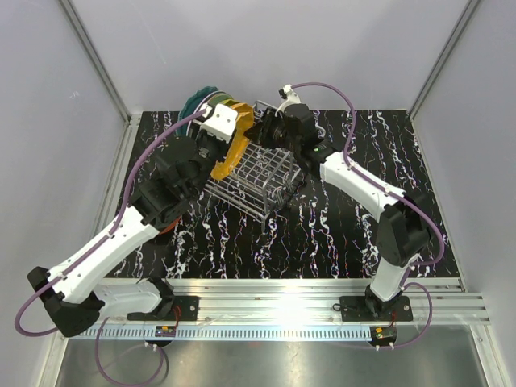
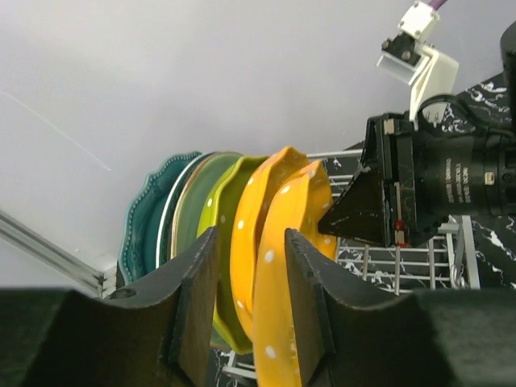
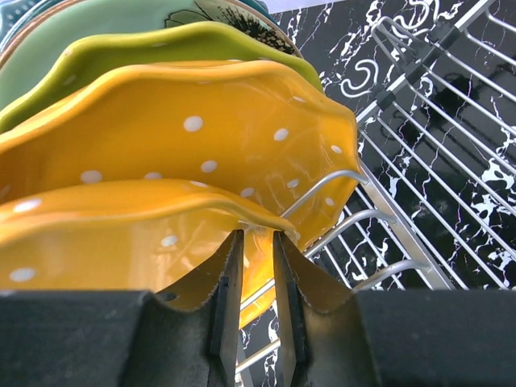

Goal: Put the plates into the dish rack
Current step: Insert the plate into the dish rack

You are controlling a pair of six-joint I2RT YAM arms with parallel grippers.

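Right end effector (image 3: pixel 256 239) pinches dotted plate (image 3: pixel 97 234) rim, open dish rack (image 3: pixel 403 230) beyond.

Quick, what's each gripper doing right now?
Left gripper: fingers straddle the outermost dotted orange plate; whether they grip it cannot be told.
Right gripper: closed on that same plate's rim.

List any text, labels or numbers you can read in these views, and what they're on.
Black housing on the right arm's wrist: small white print, too blurred to read.
Small boards on the base rail: too small to read.
Dotted orange plates and dish rack: no lettering, only white dots.
Nothing is legible anywhere.
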